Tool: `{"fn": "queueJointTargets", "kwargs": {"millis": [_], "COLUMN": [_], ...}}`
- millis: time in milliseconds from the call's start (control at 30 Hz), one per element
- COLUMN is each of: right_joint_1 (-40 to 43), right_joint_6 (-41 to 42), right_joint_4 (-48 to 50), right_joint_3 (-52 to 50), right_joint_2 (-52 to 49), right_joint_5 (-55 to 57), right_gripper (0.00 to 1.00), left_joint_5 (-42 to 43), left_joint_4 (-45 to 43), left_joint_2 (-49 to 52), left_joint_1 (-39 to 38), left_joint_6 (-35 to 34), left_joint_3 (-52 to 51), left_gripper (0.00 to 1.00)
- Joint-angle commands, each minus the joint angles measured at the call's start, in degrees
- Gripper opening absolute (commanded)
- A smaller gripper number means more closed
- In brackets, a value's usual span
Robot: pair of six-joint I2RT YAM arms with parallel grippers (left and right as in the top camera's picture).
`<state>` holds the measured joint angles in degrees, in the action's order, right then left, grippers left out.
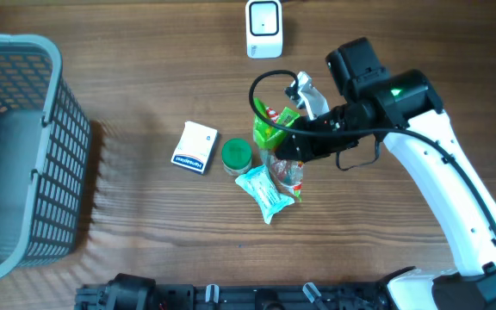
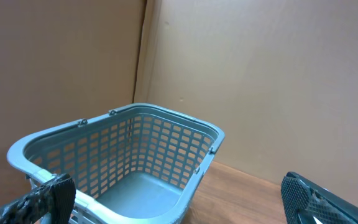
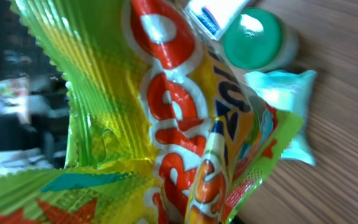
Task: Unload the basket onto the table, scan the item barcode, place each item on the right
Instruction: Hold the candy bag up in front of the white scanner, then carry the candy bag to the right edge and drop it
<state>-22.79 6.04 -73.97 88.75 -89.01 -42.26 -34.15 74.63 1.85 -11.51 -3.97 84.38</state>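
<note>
A wood-grain table [image 1: 153,250] (dark brown) sits before plain brown wall panels [image 2: 260,74].

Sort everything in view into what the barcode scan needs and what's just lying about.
Job: green snack bag, right pincer shut on it, white scanner at the far edge.
Lying about: white box, green-lidded jar, teal packet, grey basket.

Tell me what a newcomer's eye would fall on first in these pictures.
The bright green and yellow snack bag, pinched in the right tool near the middle of the table, grabs attention first; it fills the right wrist view. Next comes the big grey mesh basket at the left edge, then the small white scanner at the top edge of the overhead view.
</note>
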Motion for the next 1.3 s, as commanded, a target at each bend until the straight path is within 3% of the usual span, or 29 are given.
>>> {"fn": "queueJointTargets", "kwargs": {"millis": [0,67,100,167,400,500,633,700,800,867,933,967,1000,1067,1133,1267], "right_joint_1": [0.7,0.6,0.6,0.6,0.6,0.6,0.6,0.6,0.6,0.6,0.6,0.7,0.7,0.6,-0.6,-1.9], "right_joint_6": [12.9,27.2,28.2,28.7,24.3,22.4,22.7,27.9,43.1,47.4,44.1,36.7,26.1,17.4,5.1,-10.9], "right_joint_4": [6.4,14.1,18.5,27.2,27.8,25.7,26.3,31.2,47.9,51.3,51.3,51.3,50.8,50.3,50.8,63.8], "right_joint_3": [0.7,0.5,0.4,0.4,0.4,0.4,0.4,0.4,0.4,0.4,0.4,0.4,0.4,0.4,0.4,0.4], "right_joint_2": [0.6,0.0,-0.1,-0.2,-0.3,-0.3,-0.3,-0.5,-0.5,-0.9,-1.5,-1.7,-1.7,-1.7,-2.0,-9.1], "right_joint_5": [-8.9,-14.6,-19.6,-27.5,-27.5,-21.8,-16.7,-22.4,-33.8,-35.6,-35.3,-31.5,-22.8,-6.2,24.5,47.6], "right_gripper": [0.04,0.04,0.04,0.04,0.04,0.04,0.04,0.04,0.04,0.04,0.04,0.05,0.05,0.05,0.04,0.05], "left_joint_5": [0.7,0.7,0.7,0.4,-4.5,-3.5,0.3,3.3,3.3,3.3,3.3,3.3,3.2,3.3,3.3,3.3], "left_joint_4": [0.0,0.0,0.0,-0.8,-8.8,-18.4,-39.8,-48.4,-52.2,-52.6,-52.7,-52.5,-52.0,-51.0,-49.1,-42.9], "left_joint_2": [-0.5,-0.5,-0.5,-0.5,-0.5,-0.5,-0.5,-0.5,-0.5,-0.5,-0.5,-0.5,-0.5,-0.5,-0.5,-0.5], "left_joint_1": [0.0,0.0,0.0,0.0,5.0,5.9,5.9,5.9,5.9,5.9,5.9,5.9,5.9,5.9,5.9,5.9], "left_joint_6": [-3.0,-7.5,-9.8,-10.9,-14.6,-19.8,-27.0,-27.0,-27.0,-27.0,-27.0,-27.0,-27.0,-27.0,-26.9,-26.9], "left_joint_3": [-0.1,-0.1,-0.1,-0.2,-13.8,-26.1,-44.7,-55.3,-63.9,-65.5,-66.9,-67.6,-68.3,-68.3,-68.3,-68.3], "left_gripper": [1.00,1.00,1.00,1.00,1.00,1.00,1.00,1.00,1.00,1.00,1.00,1.00,1.00,1.00,1.00,1.00]}}
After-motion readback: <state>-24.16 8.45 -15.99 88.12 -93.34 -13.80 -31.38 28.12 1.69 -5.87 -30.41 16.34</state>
